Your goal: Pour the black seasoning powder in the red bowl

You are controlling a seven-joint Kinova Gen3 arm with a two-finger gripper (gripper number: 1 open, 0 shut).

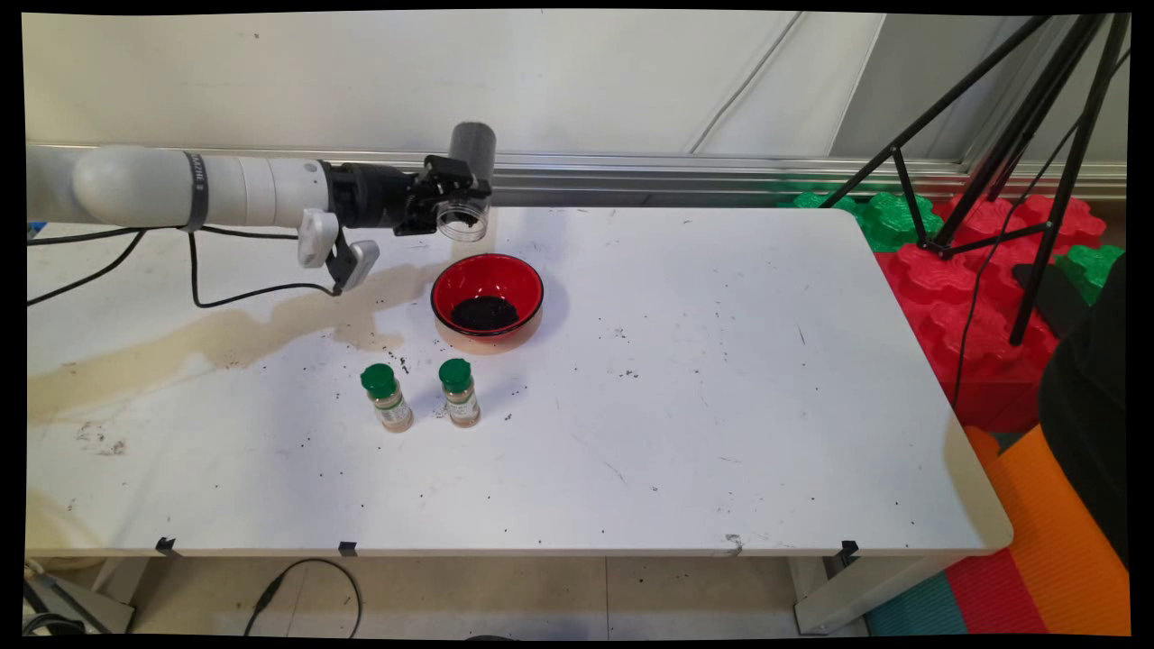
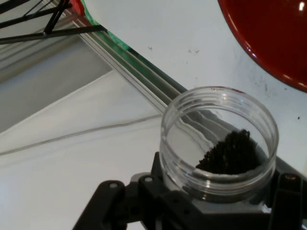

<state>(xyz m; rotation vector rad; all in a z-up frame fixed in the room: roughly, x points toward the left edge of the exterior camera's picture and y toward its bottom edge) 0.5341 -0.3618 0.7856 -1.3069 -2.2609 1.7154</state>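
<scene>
Hand view shows the tool clamped around a clear jar, tipped mouth-down, with dark grains left inside. Below and just beside it on the tabletop sits a red bowl holding dark grains; two green-capped shakers stand nearer the camera.

Jar in gripper: clear, glossy plastic by the look, threaded rim, dark grainy clump inside. Gripper itself matt black. Below the jar, bowl: glossy red inside, dark coarse granules at the bottom. Nearer than the bowl, two bottles: clear bodies, green plastic-looking caps, tan powder. Table: smooth white, matt, with the arm's tan shadow left of the bowl.
</scene>
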